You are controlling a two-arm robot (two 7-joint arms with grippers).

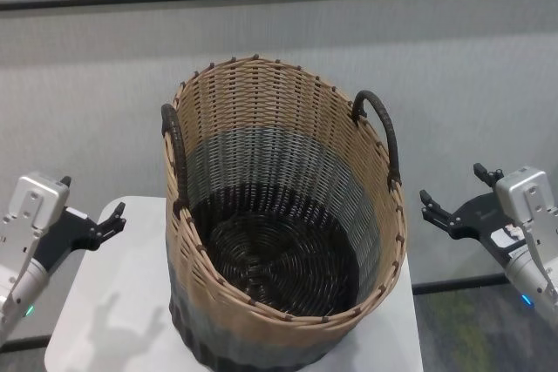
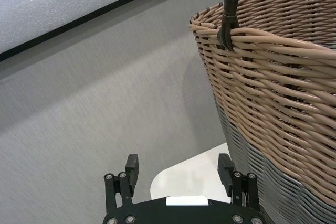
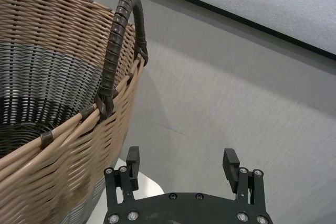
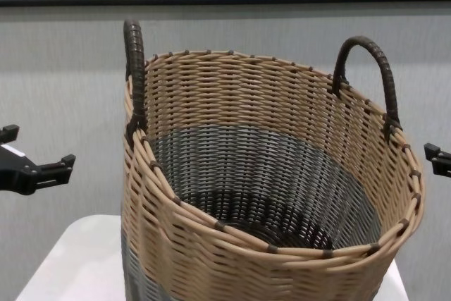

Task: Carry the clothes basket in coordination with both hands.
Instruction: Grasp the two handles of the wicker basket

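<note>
On the white table (image 1: pixel 118 302) in front of the robot stands the clothes basket (image 1: pixel 279 224), upright, its tan upper band above a grey middle band and a dark brown base, the inside bare down to the coiled dark bottom. Its two dark brown loop handles rise from opposite sides of the rim: the left handle (image 1: pixel 174 158) on the robot's left and the right handle (image 1: pixel 382 132) on its right. The left gripper (image 1: pixel 106 222) hangs beside the basket on the left, clear of the wicker wall and below the level of that handle, its jaws spread wide with nothing between them; the left wrist view shows both black fingers (image 2: pixel 132 167) apart with the woven wall just beside them. The right gripper (image 1: pixel 438 213) hangs on the opposite side, apart from the basket, its jaws likewise wide and holding nothing, the right handle standing off to one side in the right wrist view.
</note>
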